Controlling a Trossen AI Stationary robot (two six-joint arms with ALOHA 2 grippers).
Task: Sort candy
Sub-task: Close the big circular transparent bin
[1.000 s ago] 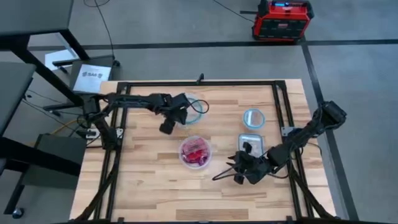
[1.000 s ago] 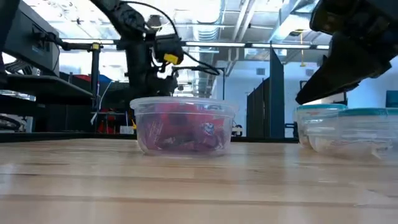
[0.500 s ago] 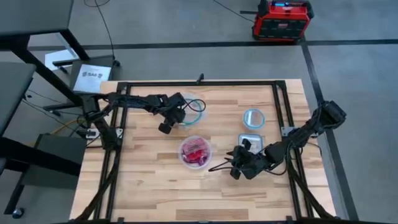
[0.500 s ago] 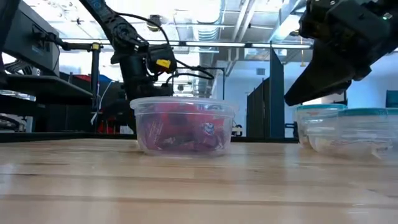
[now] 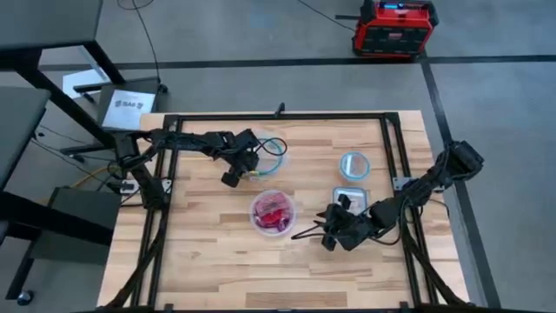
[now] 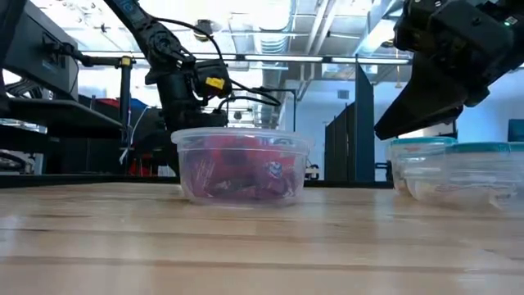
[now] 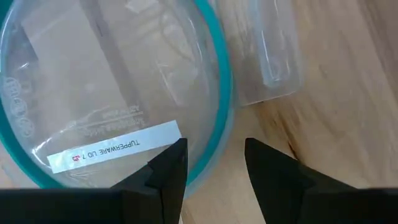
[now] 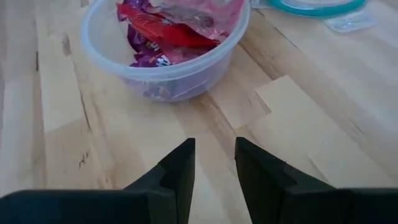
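The candy (image 5: 273, 211) is a heap of red and purple wrapped sweets in a clear round bowl (image 8: 163, 73) at the table's middle. My right gripper (image 8: 214, 155) hovers open and empty just right of that bowl, pointing at it. My left gripper (image 7: 214, 165) is open and points down over the near-left rim of an empty blue-rimmed bowl (image 5: 273, 150) at the far middle. In the low view the candy bowl (image 6: 241, 164) stands in front of the left arm. My left gripper's fingers (image 7: 168, 165) point down on either side of the empty bowl's blue rim (image 7: 222, 109). I cannot tell whether they touch it.
A small blue-rimmed round bowl (image 5: 354, 163) and a clear rectangular tub (image 5: 351, 196) stand at the right, just beyond my right gripper. A clear flat piece (image 7: 268, 59) lies beside the empty bowl. A black frame (image 5: 278, 117) runs round the table.
My right gripper has moved toward the table's left and slightly toward the far edge, closer to the candy bowl, then held still. My left gripper has shifted a little toward the left edge beside the empty bowl.
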